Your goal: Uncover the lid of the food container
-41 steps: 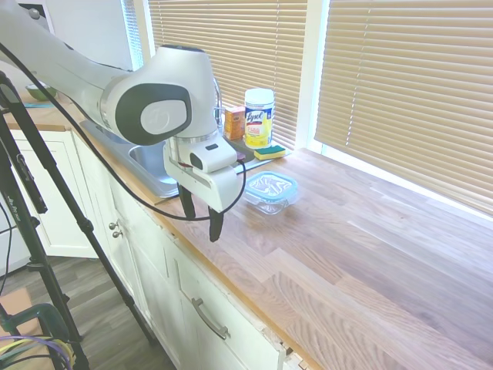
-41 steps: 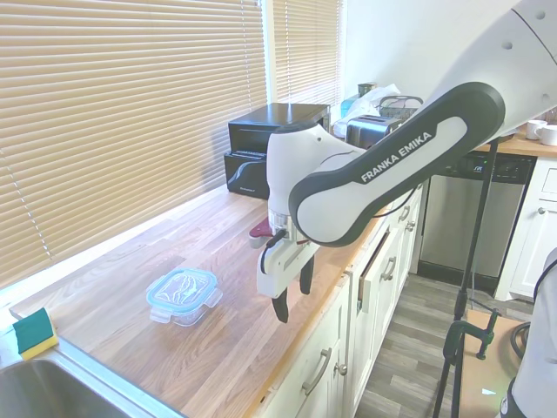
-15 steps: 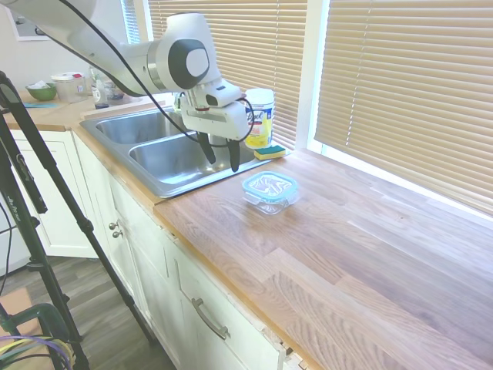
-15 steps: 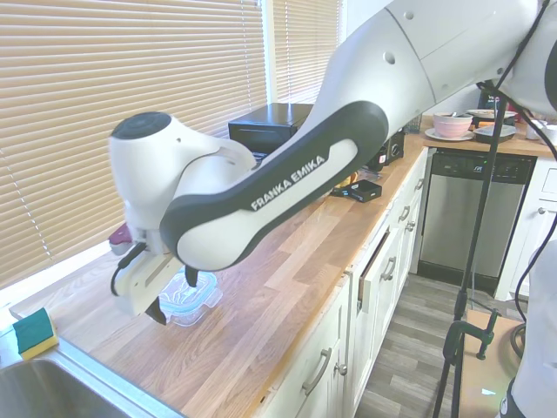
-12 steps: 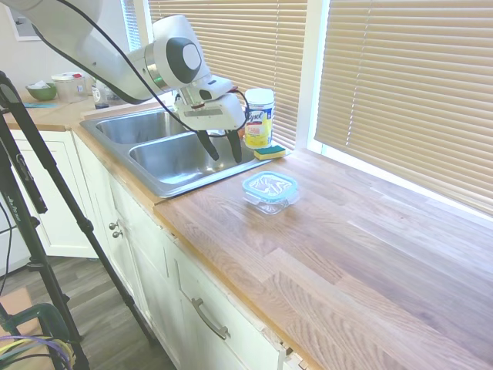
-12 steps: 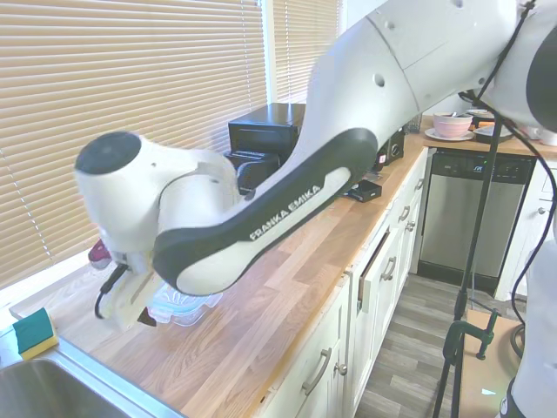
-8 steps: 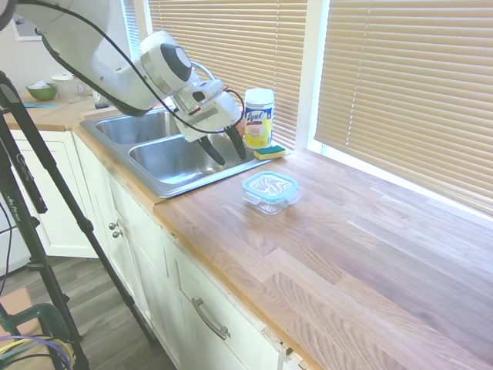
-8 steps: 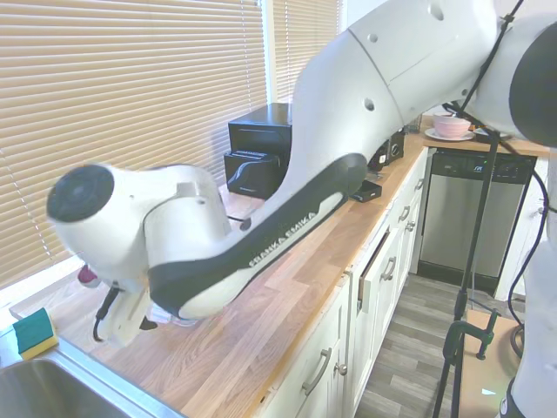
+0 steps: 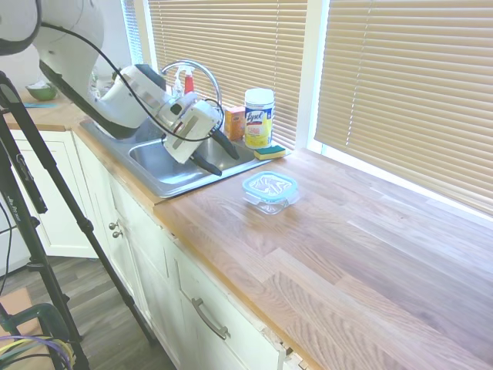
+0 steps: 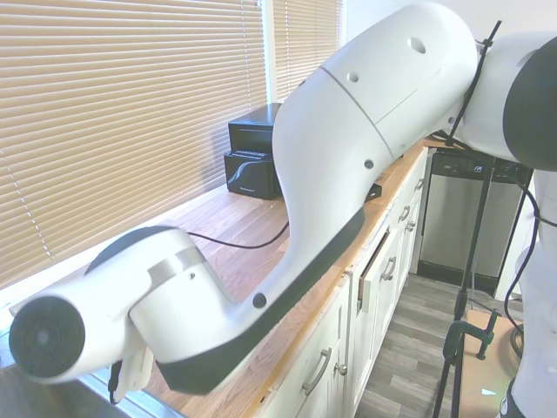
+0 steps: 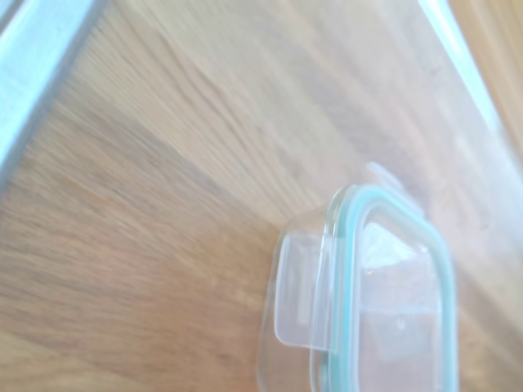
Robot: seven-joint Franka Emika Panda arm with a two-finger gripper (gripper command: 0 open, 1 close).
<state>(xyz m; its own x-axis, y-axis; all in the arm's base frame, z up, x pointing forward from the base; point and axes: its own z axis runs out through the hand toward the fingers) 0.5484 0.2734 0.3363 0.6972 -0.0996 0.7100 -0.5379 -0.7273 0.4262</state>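
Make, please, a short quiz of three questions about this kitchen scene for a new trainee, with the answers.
1. True or false: the lid is still on the food container.
2. Which is in the end effector? A) the sponge B) the lid C) nothing
3. What stands beside the yellow-green sponge, by the window?

Key:
1. True. The teal-rimmed lid sits on the clear dish on the wooden counter.
2. C. Its fingers are apart, over the sink, away from the container.
3. The yellow-labelled wipes canister.
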